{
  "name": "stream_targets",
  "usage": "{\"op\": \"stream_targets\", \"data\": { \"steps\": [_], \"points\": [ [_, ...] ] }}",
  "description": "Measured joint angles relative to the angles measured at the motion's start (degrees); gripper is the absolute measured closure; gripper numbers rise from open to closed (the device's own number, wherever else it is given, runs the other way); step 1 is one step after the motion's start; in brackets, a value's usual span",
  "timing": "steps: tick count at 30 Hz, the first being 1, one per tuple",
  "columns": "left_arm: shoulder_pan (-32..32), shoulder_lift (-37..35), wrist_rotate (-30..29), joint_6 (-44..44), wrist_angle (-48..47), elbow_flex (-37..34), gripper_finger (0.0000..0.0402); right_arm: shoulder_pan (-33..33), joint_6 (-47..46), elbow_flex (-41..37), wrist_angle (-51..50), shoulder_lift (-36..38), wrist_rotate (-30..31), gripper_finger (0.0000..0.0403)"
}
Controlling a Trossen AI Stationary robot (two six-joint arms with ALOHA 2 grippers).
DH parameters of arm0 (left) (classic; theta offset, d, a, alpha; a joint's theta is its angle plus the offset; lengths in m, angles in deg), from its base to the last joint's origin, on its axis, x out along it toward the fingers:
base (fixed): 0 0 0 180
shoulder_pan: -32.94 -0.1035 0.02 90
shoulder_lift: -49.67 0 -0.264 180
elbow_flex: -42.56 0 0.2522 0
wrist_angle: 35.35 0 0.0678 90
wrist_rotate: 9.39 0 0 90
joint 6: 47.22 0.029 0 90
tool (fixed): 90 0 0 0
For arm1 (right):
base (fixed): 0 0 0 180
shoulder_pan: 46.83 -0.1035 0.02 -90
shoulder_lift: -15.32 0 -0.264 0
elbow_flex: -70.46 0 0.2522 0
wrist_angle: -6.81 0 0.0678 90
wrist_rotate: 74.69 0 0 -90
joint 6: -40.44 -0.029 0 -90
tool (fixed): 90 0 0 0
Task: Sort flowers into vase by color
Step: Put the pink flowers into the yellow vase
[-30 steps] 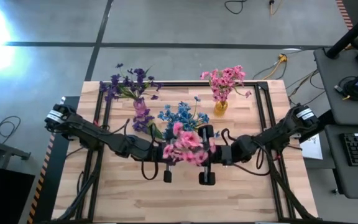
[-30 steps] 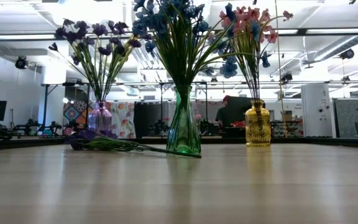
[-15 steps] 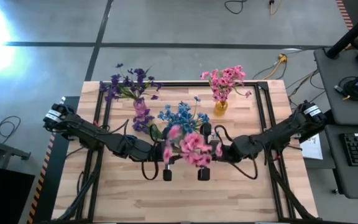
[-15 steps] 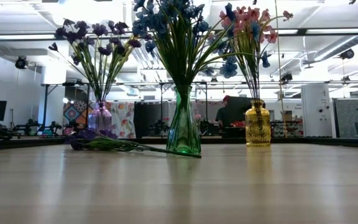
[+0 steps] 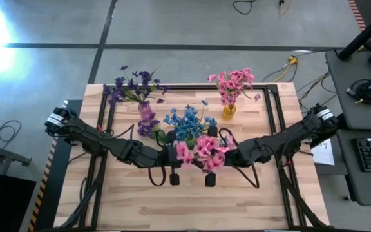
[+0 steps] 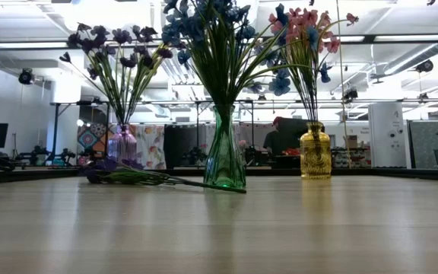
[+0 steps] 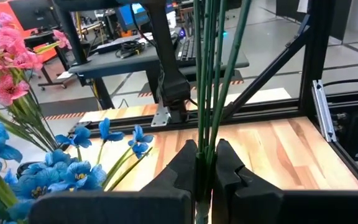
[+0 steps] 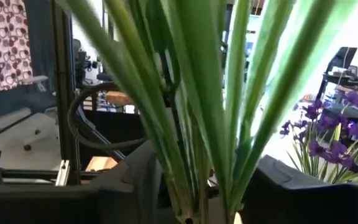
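A pink sprig of flowers (image 5: 202, 153) is held up over the table's middle, where both arms meet. My left gripper (image 7: 205, 163) reaches in from the left and is shut on its green stems. My right gripper (image 8: 207, 190) comes from the right and is open, its fingers (image 8: 135, 180) on either side of the same stems (image 8: 194, 124). I cannot tell whether they touch. Behind stand a purple vase (image 6: 122, 144) with purple flowers, a green vase (image 6: 225, 156) with blue flowers (image 5: 189, 122) and a yellow vase (image 6: 315, 152) with pink flowers (image 5: 232, 82). My left gripper pinches the pink sprig's bundle of thin green stems (image 7: 205, 146) between its two fingers. The fingers come in about level from the table's left and lie across the stems. The stems rise upright out of the hold. The sprig is clear of the table.
A loose purple sprig (image 6: 139, 176) lies flat on the table between the purple and green vases. A black frame (image 5: 272, 122) runs round the tabletop. Bare wood (image 5: 192, 206) lies toward the near edge.
My right gripper has come down a little and tipped its wrist upward beside the pink sprig. The pink blossoms have swung slightly toward the table's right and gathered closer together. My left gripper keeps its hold in the same place.
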Motion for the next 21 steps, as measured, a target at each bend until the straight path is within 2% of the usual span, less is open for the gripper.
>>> {"op": "stream_targets", "data": {
  "steps": [10, 14, 21],
  "points": [
    [0.0, 0.0, -1.8, -0.9, 0.0, 0.0, 0.0398, -0.3, -0.3, -0.1, 0.1, 0.0, 0.1, 0.0386],
    [0.6, -0.2, -0.2, -1.0, 0.0, 0.0, 0.0365, -0.3, -1.9, -0.1, -0.3, 0.1, 0.0, 0.039],
    [3.2, -3.7, 0.8, -0.7, -2.8, 0.0, 0.027, -0.4, -6.0, 2.8, -9.4, 4.2, -0.1, 0.039]
  ]
}}
